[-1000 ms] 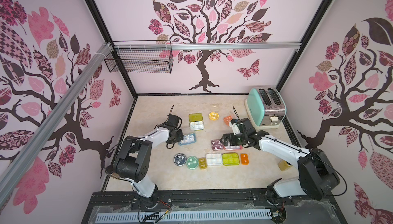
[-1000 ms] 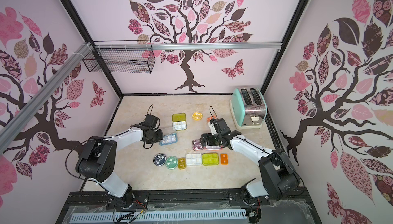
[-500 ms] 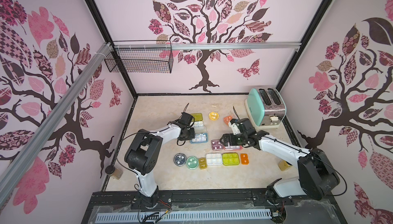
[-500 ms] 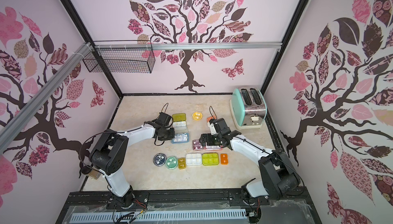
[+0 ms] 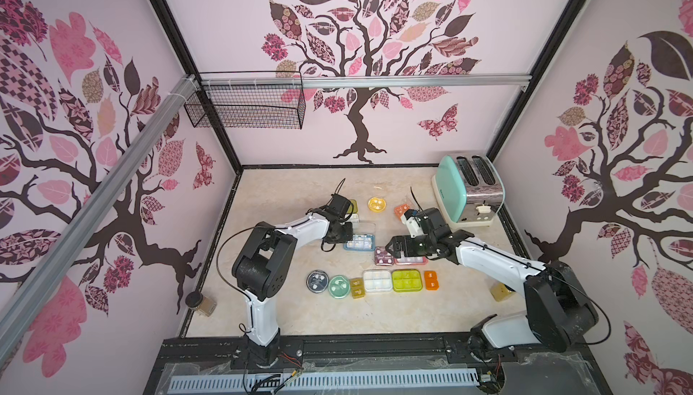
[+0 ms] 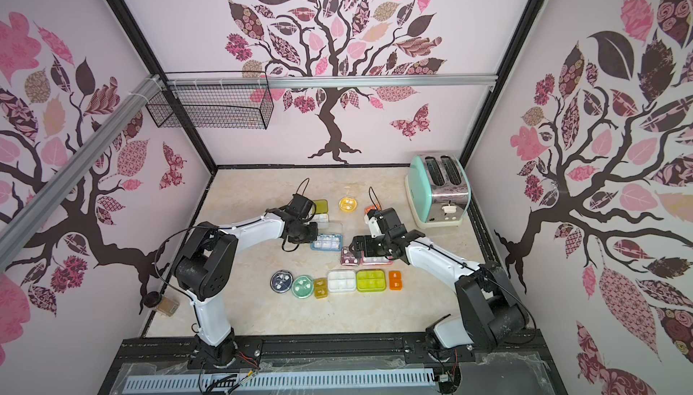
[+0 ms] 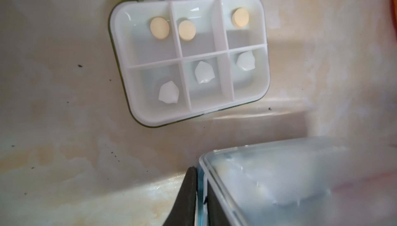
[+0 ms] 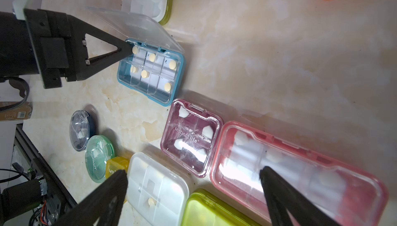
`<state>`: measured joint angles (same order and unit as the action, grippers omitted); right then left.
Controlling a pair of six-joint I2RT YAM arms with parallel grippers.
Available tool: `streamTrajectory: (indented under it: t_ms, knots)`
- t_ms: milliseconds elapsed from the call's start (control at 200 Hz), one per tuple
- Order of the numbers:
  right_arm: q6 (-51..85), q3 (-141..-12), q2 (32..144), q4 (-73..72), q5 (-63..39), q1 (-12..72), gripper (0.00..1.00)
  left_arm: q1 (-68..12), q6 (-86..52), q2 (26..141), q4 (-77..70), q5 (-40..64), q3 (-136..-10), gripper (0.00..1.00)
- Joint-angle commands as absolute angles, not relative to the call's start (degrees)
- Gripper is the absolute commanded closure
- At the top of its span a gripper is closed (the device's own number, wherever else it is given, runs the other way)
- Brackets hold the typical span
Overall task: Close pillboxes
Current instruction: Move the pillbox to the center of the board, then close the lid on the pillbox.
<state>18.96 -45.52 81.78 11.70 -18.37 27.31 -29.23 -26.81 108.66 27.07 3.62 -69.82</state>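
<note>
Right wrist view gives us the left pincer (image 8: 128,50) clenched on a corner of the blue pillbox (image 8: 150,74). Its tips meet at the rim, while the clear lid (image 8: 137,27) stands raised and leaves the yellowish pills (image 8: 152,57) uncovered. In the left wrist view we see that blue rim sandwiched between the two dark fingers (image 7: 188,194). The right pincer (image 8: 192,171) is released, its jaws spread wide above the closed pink pillbox (image 8: 300,171) and the white pillbox (image 8: 159,184). In both top views the blue pillbox sits near the middle of the worktop (image 5: 300,310). An open olive-lidded pillbox (image 5: 353,207) lies at its 12 o'clock. A closed maroon pillbox (image 5: 383,255) lies at its 4 o'clock, just beside the pink one.
</note>
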Motion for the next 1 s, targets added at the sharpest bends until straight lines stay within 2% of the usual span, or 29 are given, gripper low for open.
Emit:
streamTrajectory:
  t_ms: [0, 175, 335, 415, 715, 920, 995]
  knots:
    - [17.69, -47.88, 82.54, 12.33, -18.92, 27.45, 0.01, -29.27, -25.49, 108.43, 29.02, 2.18, -70.90, 0.87]
    - [17.75, -48.43, 83.64, 12.09, -19.42, 27.42, 0.01, -29.27, -24.72, 107.10, 30.17, 0.62, -70.93, 0.85]
    - [17.71, -49.39, 84.33, 11.94, -19.10, 27.42, 0.01, -29.27, -24.61, 107.64, 29.38, 2.24, -70.67, 0.74]
    - [16.92, -51.54, 85.02, 12.93, -18.43, 27.45, 0.01, -29.27, -24.65, 107.04, 29.10, 2.37, -70.34, 0.71]
    - [11.34, -60.96, 89.38, 15.59, -18.59, 27.61, 0.01, -29.25, -23.95, 97.35, 30.94, 0.76, -67.13, 0.66]
    - [6.46, -69.11, 94.18, 18.63, -17.54, 28.48, 0.01, -29.09, -25.17, 89.91, 31.64, 5.51, -61.00, 0.49]
    - [4.77, -72.27, 96.72, 19.60, -17.23, 29.01, 0.01, -29.01, -25.21, 89.59, 31.16, 8.03, -58.40, 0.48]
